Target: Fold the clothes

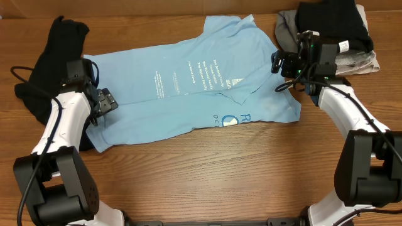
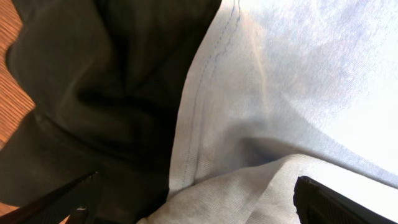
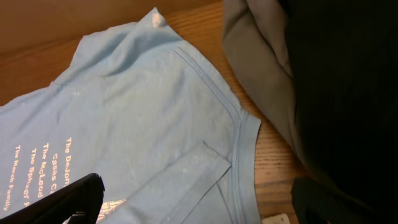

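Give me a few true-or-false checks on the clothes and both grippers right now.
1. The light blue T-shirt lies spread on the table between the arms. True.
2. The right gripper is clamped on the T-shirt. False: its jaws stand open and hold nothing.
3. A black garment sits on a grey garment at the far right. True.
4. The T-shirt's print is hidden underneath. False: white lettering faces up.
5. The left gripper is open. True.
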